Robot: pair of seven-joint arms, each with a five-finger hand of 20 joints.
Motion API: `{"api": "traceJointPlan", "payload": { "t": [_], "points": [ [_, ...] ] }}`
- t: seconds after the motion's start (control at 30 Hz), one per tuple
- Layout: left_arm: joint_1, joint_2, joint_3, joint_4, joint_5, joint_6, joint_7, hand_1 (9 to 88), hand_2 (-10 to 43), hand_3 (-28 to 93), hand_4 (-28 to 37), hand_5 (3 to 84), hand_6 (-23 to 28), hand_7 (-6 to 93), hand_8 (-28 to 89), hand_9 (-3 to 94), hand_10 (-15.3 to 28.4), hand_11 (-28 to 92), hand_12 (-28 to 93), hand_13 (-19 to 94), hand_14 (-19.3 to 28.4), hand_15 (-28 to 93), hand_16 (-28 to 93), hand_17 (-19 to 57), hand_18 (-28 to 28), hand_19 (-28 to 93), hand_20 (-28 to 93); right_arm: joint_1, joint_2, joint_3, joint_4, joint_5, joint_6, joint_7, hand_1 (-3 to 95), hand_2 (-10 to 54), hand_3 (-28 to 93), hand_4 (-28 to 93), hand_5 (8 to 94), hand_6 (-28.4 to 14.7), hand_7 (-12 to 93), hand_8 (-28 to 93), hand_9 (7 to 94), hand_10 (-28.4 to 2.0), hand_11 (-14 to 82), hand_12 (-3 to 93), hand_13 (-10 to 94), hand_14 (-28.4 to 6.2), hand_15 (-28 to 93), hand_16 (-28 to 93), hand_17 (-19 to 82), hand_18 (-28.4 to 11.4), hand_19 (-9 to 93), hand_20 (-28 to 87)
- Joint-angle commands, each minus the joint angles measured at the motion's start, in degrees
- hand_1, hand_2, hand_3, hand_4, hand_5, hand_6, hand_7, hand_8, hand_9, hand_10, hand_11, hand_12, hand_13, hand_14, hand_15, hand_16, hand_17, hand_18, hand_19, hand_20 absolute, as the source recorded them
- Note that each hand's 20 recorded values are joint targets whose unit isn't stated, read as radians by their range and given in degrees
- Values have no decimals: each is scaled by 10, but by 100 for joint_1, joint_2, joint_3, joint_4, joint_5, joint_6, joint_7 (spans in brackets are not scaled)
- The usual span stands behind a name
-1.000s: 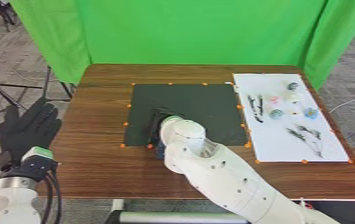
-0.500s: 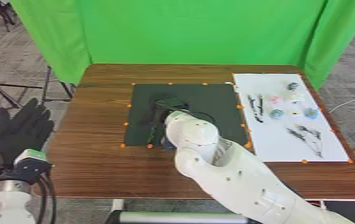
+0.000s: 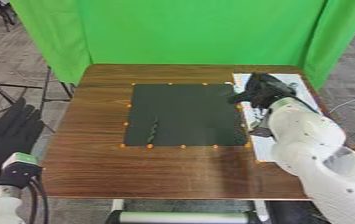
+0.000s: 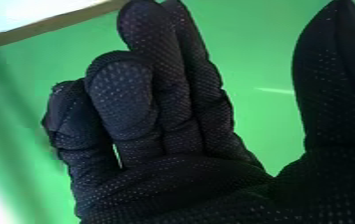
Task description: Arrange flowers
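My right hand (image 3: 264, 90) is over the upper part of the white sheet (image 3: 263, 153), with the arm covering much of that sheet and the flower pieces on it. In the right wrist view the right hand (image 4: 178, 187) holds nothing; its thumb stands apart, some fingers are straight and others loosely bent. One dark green twisted stem (image 3: 153, 133) lies on the lower left part of the black mat (image 3: 191, 112). Beside the table at the left, my left hand (image 3: 7, 130) is open with straight fingers.
The brown wooden table (image 3: 85, 165) surrounds the mat, and small orange markers line the mat and sheet. A green curtain (image 3: 191, 35) hangs behind the table's far edge.
The right hand has moved from the black mat across to the white sheet. The stem on the mat has come into plain sight. The left hand has shifted slightly outward.
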Motion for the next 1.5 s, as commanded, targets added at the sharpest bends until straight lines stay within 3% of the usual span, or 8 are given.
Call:
{"api": "traceJointPlan", "payload": {
  "t": [0.03, 0.13, 0.37, 0.47, 1.0, 1.17, 1.4, 1.5],
  "points": [
    [195, -2, -70, -98, -87, -10, 187, 199, 113, 713, -283, 340, 63, 141, -102, 286, 123, 176, 72, 163, 101, 225, -96, -43, 69, 188, 58, -916, 887, 973, 139, -165, -250, 433, 257, -95, 679, -211, 657, -81, 249, -77, 731, -182, 344, 298, 695, -139, 655, 365, 420, -261, 932, 388],
    [257, -10, -78, -123, -111, -7, 235, 200, 113, 713, -283, 337, 62, 141, -102, 278, 121, 174, 72, 164, 100, 224, -96, -42, 69, 188, 58, -1187, 1011, 1184, 167, -354, -253, 517, 259, -95, 680, -213, 643, -86, 218, -78, 720, -183, 341, 296, 688, -142, 657, 362, 416, -260, 932, 387],
    [370, -20, -100, -155, -186, 110, 341, 201, 114, 712, -283, 336, 63, 143, -102, 274, 121, 175, 73, 164, 102, 227, -96, -43, 69, 189, 58, -1090, 1067, 946, 720, -477, -916, 998, 268, -95, 677, -223, 645, -90, 182, -72, 728, -181, 357, 299, 691, -143, 669, 357, 421, -262, 932, 392],
    [412, -40, -116, -181, -147, 172, 328, 201, 114, 712, -283, 336, 63, 144, -102, 274, 122, 175, 73, 164, 102, 227, -96, -43, 70, 189, 58, -1072, 1067, 918, 793, -481, -995, 1106, 268, -95, 674, -226, 651, -92, 173, -72, 734, -180, 362, 301, 695, -144, 674, 357, 425, -263, 932, 400],
    [442, -93, -151, -197, -129, 135, 271, 201, 113, 713, -283, 338, 64, 148, -104, 276, 122, 181, 71, 166, 104, 231, -98, -43, 70, 191, 57, -1522, 1013, 1284, 874, 201, -1527, 1534, 290, -95, 665, -228, 671, -100, 144, -69, 744, -180, 371, 310, 703, -145, 676, 360, 429, -264, 932, 406],
    [426, -105, -133, -198, -147, 145, 244, 200, 114, 713, -283, 340, 66, 147, -104, 279, 122, 183, 72, 167, 104, 233, -98, -43, 70, 191, 57, -1673, 966, 1303, 968, 259, -1270, 1429, 301, -95, 660, -225, 677, -96, 146, -71, 750, -179, 371, 311, 704, -145, 675, 360, 429, -263, 932, 407],
    [401, -96, -110, -190, -145, 122, 240, 200, 114, 714, -283, 341, 67, 148, -104, 284, 124, 185, 73, 168, 104, 235, -100, -43, 70, 191, 57, -1638, 899, 1368, 1054, 929, -1139, 1507, 376, -88, 708, -237, 726, -57, 249, -78, 780, -157, 417, 332, 731, -135, 679, 358, 440, -260, 932, 395],
    [334, -98, -89, -150, -127, 108, 170, 200, 113, 716, -283, 342, 67, 148, -104, 284, 123, 186, 73, 168, 104, 234, -100, -42, 70, 191, 57, -1693, 900, 1361, 1051, 823, -963, 1445, 423, -79, 700, -259, 749, -50, 263, 80, 806, -150, 420, 338, 752, -132, 673, 362, 446, -261, 932, 393]
  ]
}}
